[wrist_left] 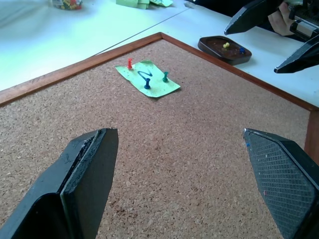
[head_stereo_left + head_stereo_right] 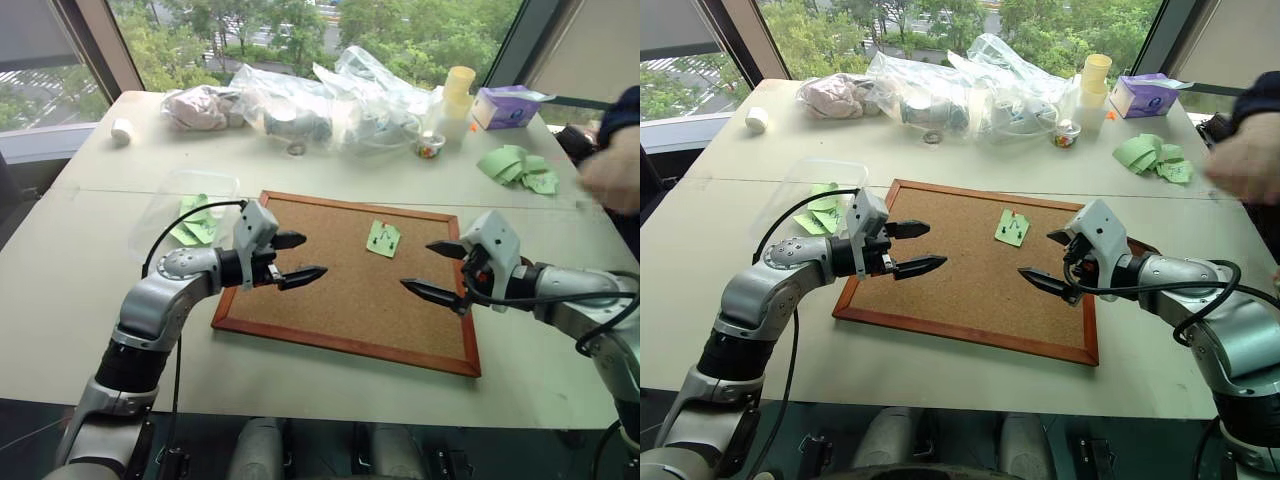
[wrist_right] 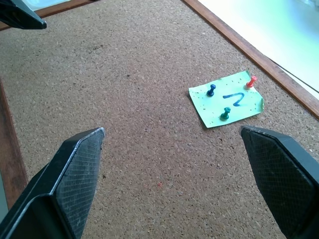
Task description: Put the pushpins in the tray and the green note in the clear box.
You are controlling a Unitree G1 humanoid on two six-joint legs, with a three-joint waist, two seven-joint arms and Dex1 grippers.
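We see L claw [image 2: 297,256] & R claw [image 2: 437,268] wide open, empty, over corkboard [image 2: 340,300]; green note [image 2: 382,238] pinned w/ 3 pushpins [image 3: 225,114].

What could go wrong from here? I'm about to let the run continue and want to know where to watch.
Three pushpins pin the green note to the corkboard; pulling the note before all pins are out could tear it. The pins are tiny beside the wide-open jaws of the right gripper and left gripper, so one may slip and roll off. The tray sits just off the board's corner, behind the right arm, and could be knocked.
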